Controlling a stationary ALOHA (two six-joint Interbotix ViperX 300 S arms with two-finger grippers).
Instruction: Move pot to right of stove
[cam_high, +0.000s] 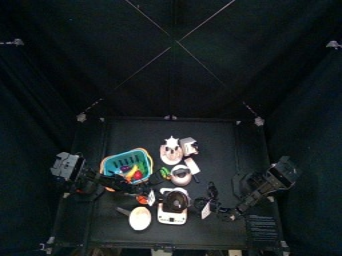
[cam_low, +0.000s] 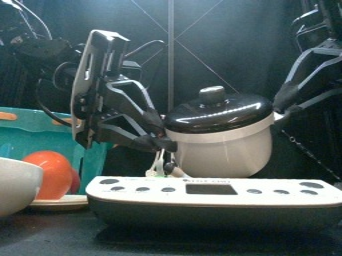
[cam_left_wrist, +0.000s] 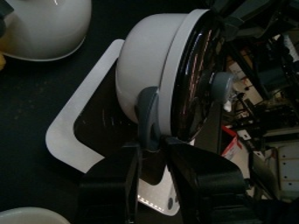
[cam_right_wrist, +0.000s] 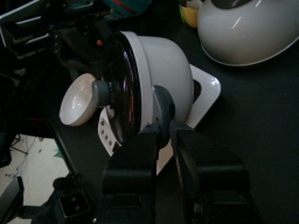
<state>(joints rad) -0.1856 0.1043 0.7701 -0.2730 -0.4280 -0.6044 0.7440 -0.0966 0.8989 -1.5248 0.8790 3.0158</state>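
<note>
The pot (cam_low: 221, 135) is round with a pale grey-white body, a dark glossy lid and a knob on top. It is held tilted just above the stove (cam_low: 207, 192), a low cream slab lying long side across the front view. Both sets of fingers grasp its side handles: left gripper (cam_left_wrist: 149, 131) and right gripper (cam_right_wrist: 163, 122). A teal basket (cam_low: 40, 135) stands beside.
</note>
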